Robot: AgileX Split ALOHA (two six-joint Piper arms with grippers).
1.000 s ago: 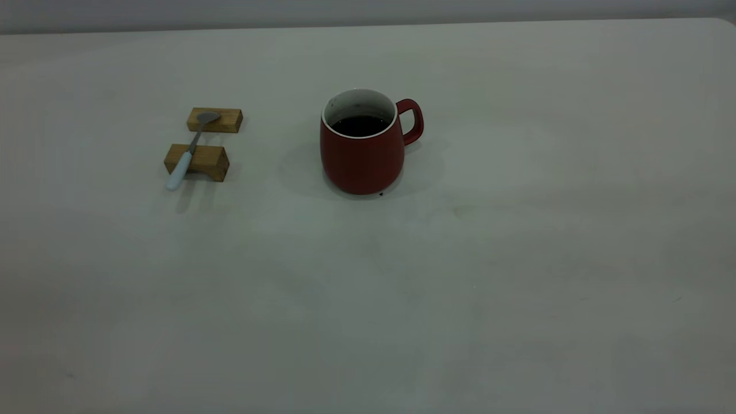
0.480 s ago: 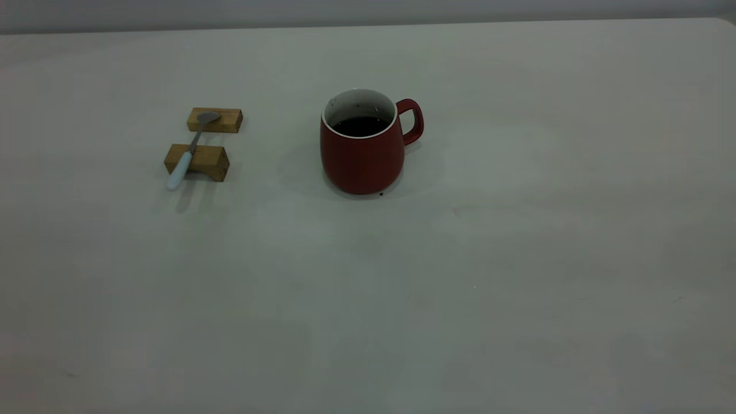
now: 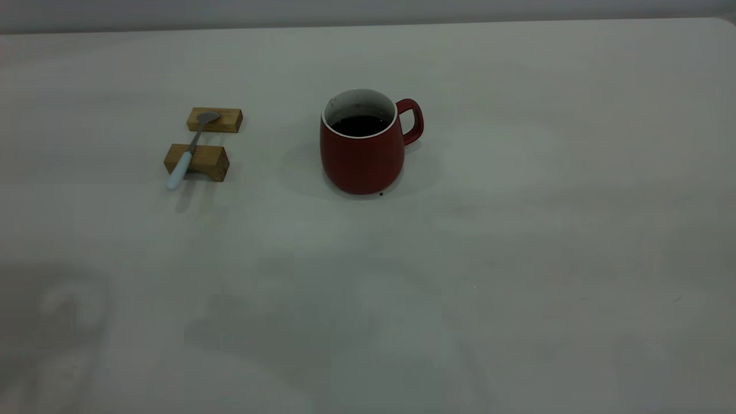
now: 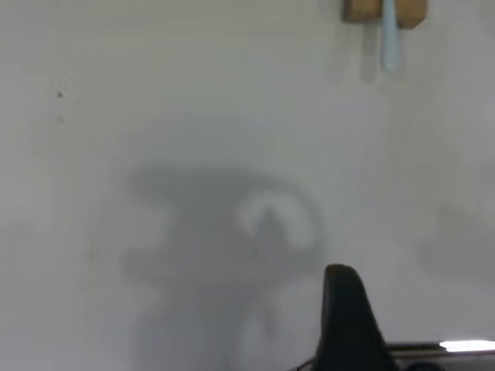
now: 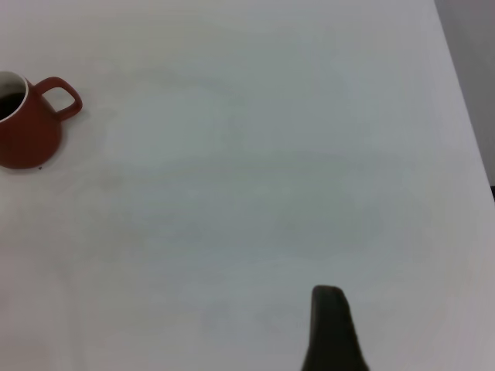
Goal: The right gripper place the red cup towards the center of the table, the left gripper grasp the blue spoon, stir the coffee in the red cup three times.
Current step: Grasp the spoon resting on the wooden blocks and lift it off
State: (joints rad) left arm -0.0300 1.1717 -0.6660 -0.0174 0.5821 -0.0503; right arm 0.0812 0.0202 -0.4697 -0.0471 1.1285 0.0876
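A: Cup placement first. Where does the red cup point(image 3: 361, 148) stand?

B: Upright near the middle of the desk point(image 3: 517, 259), its handle pointing to the exterior view's right. Dark coffee point(image 3: 360, 125) sits well below the white rim.

A: And the blue spoon point(image 3: 190, 149)?

B: Well apart from the cup, toward the left arm's side. It bridges two tan wooden blocks: the bowl rests on the far block point(image 3: 214, 119), the neck crosses the near block point(image 3: 197, 161), and the pale handle sticks out past it over the desk.

A: Where are the grippers?

B: Neither appears in the exterior view. The left gripper point(image 4: 346, 325) shows only as one dark finger in its wrist view, over bare desk with its shadow below, the spoon handle far off. The right gripper point(image 5: 331, 331) likewise shows one dark finger, well away from the cup.

A: Jaws released or clenched?

B: I cannot tell for either.
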